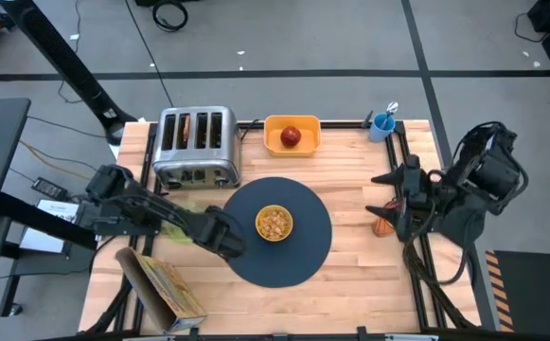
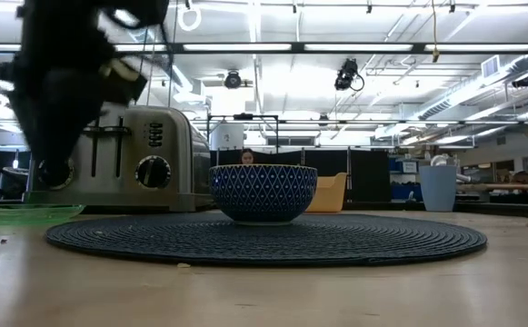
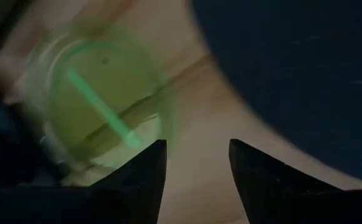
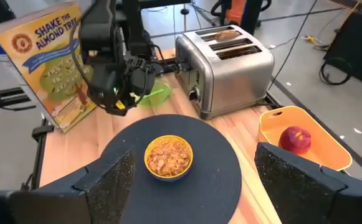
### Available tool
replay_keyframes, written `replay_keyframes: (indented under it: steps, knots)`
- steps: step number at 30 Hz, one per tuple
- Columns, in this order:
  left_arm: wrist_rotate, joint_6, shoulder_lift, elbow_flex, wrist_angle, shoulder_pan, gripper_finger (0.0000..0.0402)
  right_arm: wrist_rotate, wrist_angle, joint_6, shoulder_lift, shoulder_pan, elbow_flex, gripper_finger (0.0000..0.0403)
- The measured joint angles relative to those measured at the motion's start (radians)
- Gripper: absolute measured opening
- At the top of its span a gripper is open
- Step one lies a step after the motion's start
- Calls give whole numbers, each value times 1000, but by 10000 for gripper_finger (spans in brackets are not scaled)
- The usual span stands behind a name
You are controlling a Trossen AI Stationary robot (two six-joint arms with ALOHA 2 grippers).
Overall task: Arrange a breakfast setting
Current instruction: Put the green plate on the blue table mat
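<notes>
The left gripper [image 1: 225, 237], fingers parted and empty, is held over the table's left half at the round mat's [image 1: 303, 251] left rim. The green plate [image 1: 178, 227] lies just behind it, toward the left edge; the right gripper [image 1: 388, 194], also parted, waits far off.

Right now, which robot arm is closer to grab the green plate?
Probably the left. Its open gripper hangs at the mat's edge, right beside the green plate. The right gripper, also open, waits across the table.
</notes>
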Motion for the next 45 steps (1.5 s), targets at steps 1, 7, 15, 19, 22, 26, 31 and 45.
replay_keyframes:
  steps: [1,7,15,19,22,26,31,45]
  knots:
    - [1,-14,10,-13,-7,0,180,9,0,7,9,2,0,330]
    - [-2,-48,47,-80,-2,1,180,25,1,51,39,3,0,317]
    - [-57,-56,46,-108,25,-13,180,29,5,109,41,1,0,310]
    - [-93,-43,46,-108,32,-4,180,30,5,126,42,1,0,310]
    - [-96,3,46,-108,78,3,180,43,5,126,45,1,0,310]
    - [-93,0,69,-108,76,1,180,52,5,126,46,1,0,310]
    - [-48,5,146,-106,69,1,180,52,5,121,46,1,0,310]
    - [-45,-42,195,-107,43,3,98,45,4,95,45,1,0,307]
